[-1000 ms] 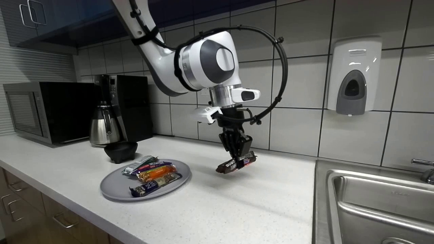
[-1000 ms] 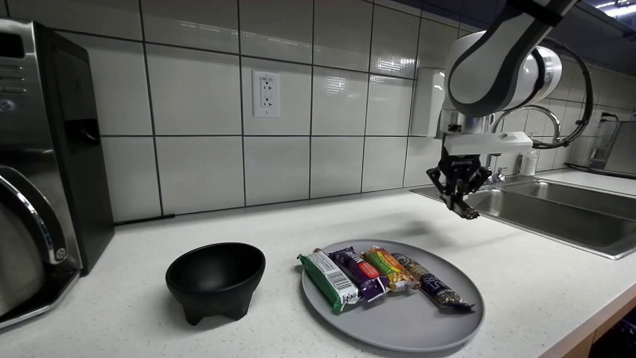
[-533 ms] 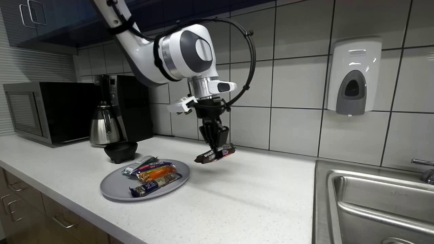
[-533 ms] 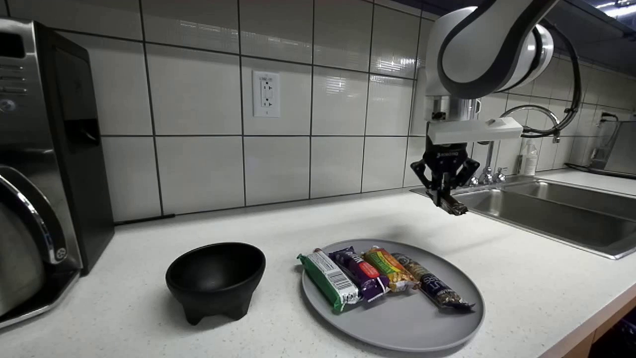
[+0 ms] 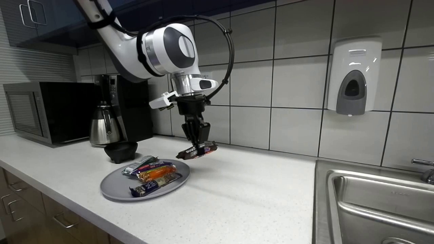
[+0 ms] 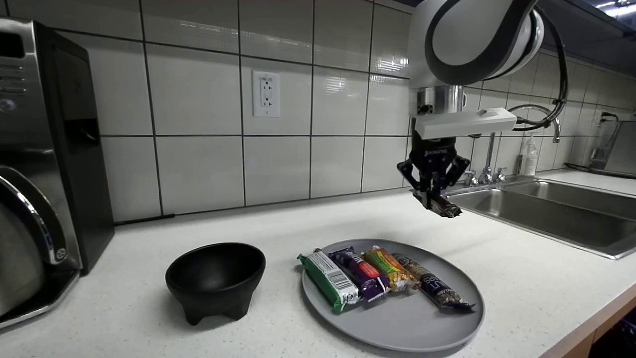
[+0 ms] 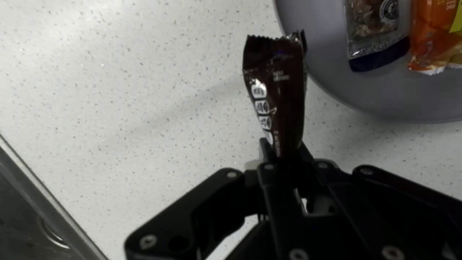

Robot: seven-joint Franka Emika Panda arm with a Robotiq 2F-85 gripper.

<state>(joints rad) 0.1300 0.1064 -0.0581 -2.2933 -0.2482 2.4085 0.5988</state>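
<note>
In the air above the white counter (image 5: 251,196): black two-finger gripper (image 5: 200,148), pointing down, its jaws drawn narrow and holding one dark brown wrapped bar (image 7: 278,97). Held bar: gripped near its middle, between the jaws, both ends projecting, clear of the surface, slightly tilted. Grey plate (image 6: 392,330): below and just beside the held bar, bearing four wrapped bars side by side, namely green-and-white bar (image 6: 330,281), purple bar (image 6: 360,273), orange bar (image 6: 390,268) and navy bar (image 6: 435,284). Black bowl (image 6: 213,301): on the counter, near the plate. Against a second earlier: gripper and held bar nearer the plate, farther from the steel sink (image 5: 323,203); grip unchanged. Plate, its four bars and bowl: in the same places.
</note>
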